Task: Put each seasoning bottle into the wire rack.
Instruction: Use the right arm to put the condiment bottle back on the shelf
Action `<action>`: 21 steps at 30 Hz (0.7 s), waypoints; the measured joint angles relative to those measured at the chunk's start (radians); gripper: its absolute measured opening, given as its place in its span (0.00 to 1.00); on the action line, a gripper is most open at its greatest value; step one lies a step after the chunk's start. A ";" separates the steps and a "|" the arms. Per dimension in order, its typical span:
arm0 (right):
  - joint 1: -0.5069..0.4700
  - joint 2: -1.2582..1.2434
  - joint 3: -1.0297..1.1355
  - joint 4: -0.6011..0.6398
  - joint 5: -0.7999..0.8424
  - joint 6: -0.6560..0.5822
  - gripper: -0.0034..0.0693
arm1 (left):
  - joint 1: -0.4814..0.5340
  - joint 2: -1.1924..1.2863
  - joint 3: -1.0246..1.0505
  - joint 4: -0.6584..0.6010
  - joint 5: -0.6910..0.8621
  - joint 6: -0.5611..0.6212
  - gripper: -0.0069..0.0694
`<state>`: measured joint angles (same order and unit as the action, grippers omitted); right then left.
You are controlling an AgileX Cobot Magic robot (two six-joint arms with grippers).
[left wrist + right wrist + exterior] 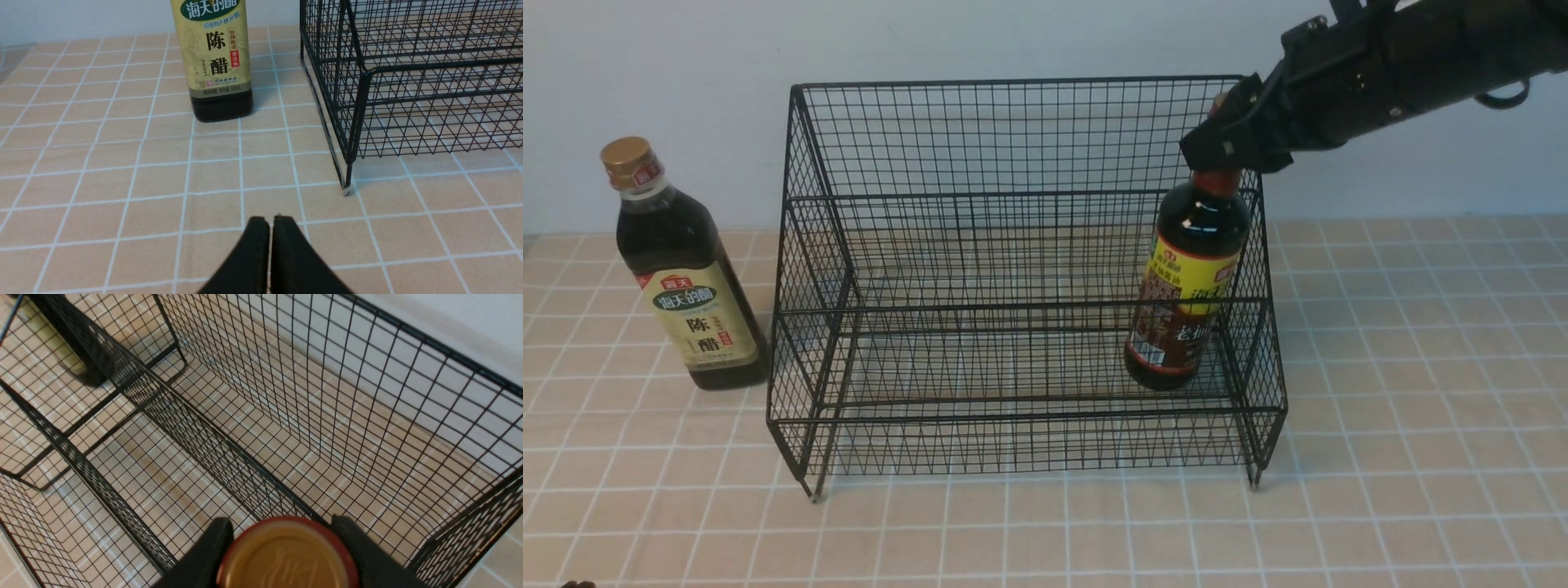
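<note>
The round bottle (1188, 294) with a yellow-red label is inside the black wire rack (1013, 196), at the right end of the lower tier, tilted a little, its base at the mesh floor. My right gripper (1229, 147) is shut on its neck from above. In the right wrist view the fingers flank its brown cap (288, 555). The squarish bottle (686, 278) with a gold cap and beige-green label stands upright on the table just left of the rack. It also shows in the left wrist view (214, 61). My left gripper (269, 218) is shut and empty, low over the table in front of that bottle.
The rack's front left foot (347, 190) stands near my left gripper. The table is covered with a beige tiled cloth (1421, 408). A pale wall (686, 65) runs close behind the rack and the bottle.
</note>
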<state>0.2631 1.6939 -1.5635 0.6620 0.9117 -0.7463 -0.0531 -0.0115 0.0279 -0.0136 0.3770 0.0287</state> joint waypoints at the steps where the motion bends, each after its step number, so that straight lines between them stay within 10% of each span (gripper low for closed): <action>1: 0.000 0.000 0.000 0.000 0.000 0.001 0.43 | 0.000 0.000 0.000 0.000 0.000 0.000 0.08; 21: 0.000 -0.003 -0.013 0.072 -0.042 0.015 0.71 | 0.000 0.000 0.000 0.000 0.000 0.000 0.08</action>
<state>0.2631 1.6913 -1.5767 0.7342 0.8693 -0.7313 -0.0531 -0.0115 0.0279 -0.0136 0.3770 0.0287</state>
